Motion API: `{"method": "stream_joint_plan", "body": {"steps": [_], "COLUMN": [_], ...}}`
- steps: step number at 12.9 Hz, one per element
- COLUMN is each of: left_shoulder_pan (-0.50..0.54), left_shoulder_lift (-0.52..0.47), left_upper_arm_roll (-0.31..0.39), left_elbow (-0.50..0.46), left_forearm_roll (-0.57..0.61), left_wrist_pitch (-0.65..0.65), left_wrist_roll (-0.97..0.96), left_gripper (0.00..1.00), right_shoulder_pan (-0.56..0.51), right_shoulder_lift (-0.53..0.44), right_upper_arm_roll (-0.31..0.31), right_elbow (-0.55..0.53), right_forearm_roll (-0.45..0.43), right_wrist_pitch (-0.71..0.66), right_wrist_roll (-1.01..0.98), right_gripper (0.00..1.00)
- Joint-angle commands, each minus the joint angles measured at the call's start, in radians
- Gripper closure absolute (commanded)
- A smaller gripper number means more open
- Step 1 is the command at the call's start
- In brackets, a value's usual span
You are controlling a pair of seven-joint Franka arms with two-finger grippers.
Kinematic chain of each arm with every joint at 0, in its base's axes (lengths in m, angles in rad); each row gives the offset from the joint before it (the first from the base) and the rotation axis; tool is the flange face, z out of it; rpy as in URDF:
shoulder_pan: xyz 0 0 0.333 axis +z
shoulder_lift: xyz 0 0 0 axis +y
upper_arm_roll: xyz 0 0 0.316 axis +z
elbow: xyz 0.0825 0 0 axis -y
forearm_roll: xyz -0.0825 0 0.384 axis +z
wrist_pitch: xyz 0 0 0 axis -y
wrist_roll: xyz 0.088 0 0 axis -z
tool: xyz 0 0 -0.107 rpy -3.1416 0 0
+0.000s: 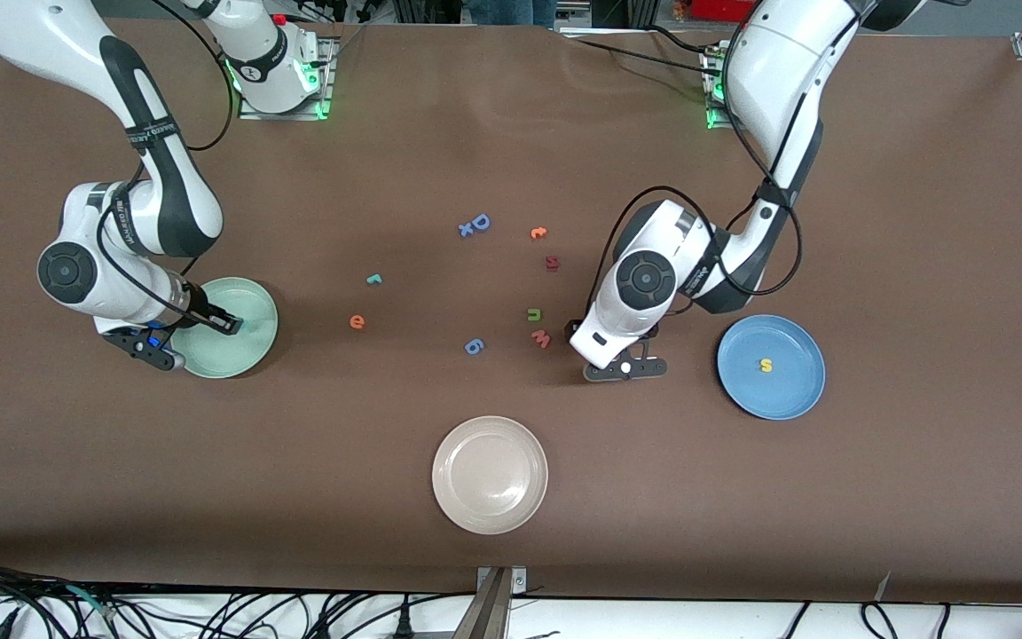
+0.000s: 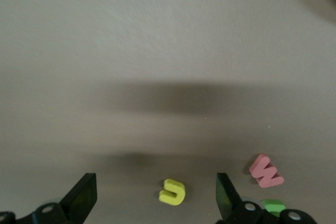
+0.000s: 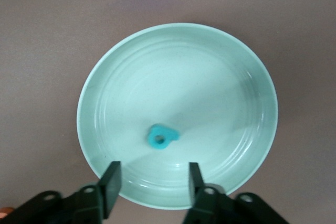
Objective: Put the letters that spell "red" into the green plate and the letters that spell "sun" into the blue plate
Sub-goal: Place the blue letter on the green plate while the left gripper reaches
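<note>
The green plate (image 1: 209, 359) (image 3: 241, 77) sits toward the right arm's end of the table, and the teal "d" (image 3: 161, 136) lies in it. My right gripper (image 1: 225, 323) (image 3: 153, 177) hangs open just over the plate, and the "d" lies free of its fingers. The blue plate (image 1: 795, 390) holds the yellow "s" (image 1: 766, 365). My left gripper (image 1: 626, 366) (image 2: 155, 184) is open low over the table, with the yellow "u" (image 2: 172, 191) lying between its fingers. The olive "n" (image 1: 535, 314) (image 2: 273, 205), the teal "r" (image 1: 374, 279) and the orange "e" (image 1: 357, 321) lie on the table.
A pink "w" (image 1: 540, 338) (image 2: 266, 170) lies beside the "n". A blue "D" (image 1: 478, 224), an orange letter (image 1: 538, 232), a red letter (image 1: 552, 262) and a small blue letter (image 1: 474, 346) are scattered mid-table. A beige plate (image 1: 490, 510) sits nearest the front camera.
</note>
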Motion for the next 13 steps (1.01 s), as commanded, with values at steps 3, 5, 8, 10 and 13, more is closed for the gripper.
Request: {"method": "stream_joint_plan", "body": {"steps": [3, 5, 8, 10, 13], "left_shoulder_pan": [-0.043, -0.047, -0.043, -0.043, -0.043], "left_shoulder_lift": [0.046, 0.041, 0.037, 0.037, 0.02], "left_upper_arm_roll": [0.012, 0.011, 0.011, 0.006, 0.005], "left_elbow": [-0.011, -0.039, -0.059, -0.08, -0.091], "left_forearm_roll": [0.017, 0.018, 0.018, 0.018, 0.011], "left_wrist_pitch": [0.039, 0.039, 0.038, 0.038, 0.022], "left_wrist_roll": [-0.084, -0.083, -0.081, -0.083, -0.086], "left_gripper": [0.0, 0.0, 0.0, 0.02, 0.15], "right_shoulder_pan": [0.02, 0.056, 0.124, 0.201, 0.254], "right_shoulder_lift": [-0.047, -0.035, -0.003, 0.042, 0.108], "right_upper_arm_roll": [0.012, 0.012, 0.012, 0.012, 0.011], "right_elbow": [-0.032, -0.029, -0.02, 0.013, 0.037], "right_forearm_roll": [-0.011, -0.013, -0.013, -0.002, -0.008], "right_wrist_pitch": [0.015, 0.049, 0.112, 0.129, 0.202], "right_wrist_roll": [0.011, 0.084, 0.114, 0.132, 0.253], "right_gripper": [0.0, 0.0, 0.0, 0.0, 0.0]}}
